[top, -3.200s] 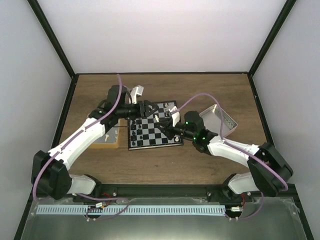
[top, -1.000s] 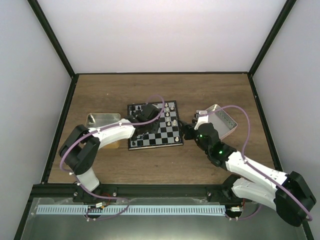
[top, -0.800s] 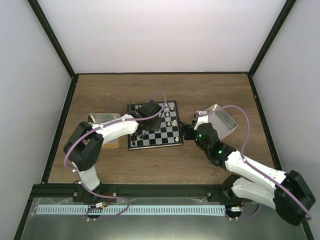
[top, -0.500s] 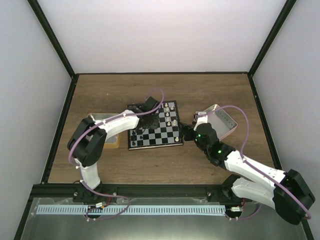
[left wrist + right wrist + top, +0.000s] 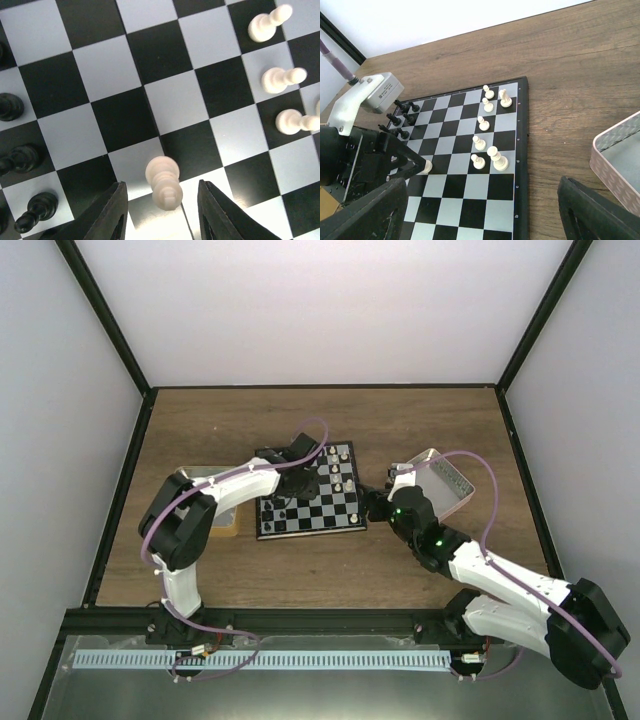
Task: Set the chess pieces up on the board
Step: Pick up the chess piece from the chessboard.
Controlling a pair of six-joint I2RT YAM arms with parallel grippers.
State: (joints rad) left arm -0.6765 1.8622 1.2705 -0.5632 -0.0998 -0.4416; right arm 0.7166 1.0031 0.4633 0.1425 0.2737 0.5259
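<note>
The board [image 5: 322, 520] lies mid-table. My left gripper [image 5: 297, 486] points straight down at it. In the left wrist view its jaws stand apart on either side of one upright white piece [image 5: 163, 181] on the board [image 5: 170, 100], with a gap on both sides. That piece [image 5: 426, 166] also shows in the right wrist view. Several white chess pieces [image 5: 483, 123] stand in the board's right columns and several black ones [image 5: 402, 119] at its left edge. My right gripper [image 5: 485, 220] hovers wide open beside the board's right edge, holding nothing.
A pink tray [image 5: 447, 483] sits right of the board, close behind the right arm. A tan tray [image 5: 226, 526] lies left of the board, partly under the left arm. Dark frame posts edge the table.
The left arm has folded its elbow back toward its base while its gripper stayed over the board's left middle, jaws narrowing slightly. The right arm has not moved in the last second.
</note>
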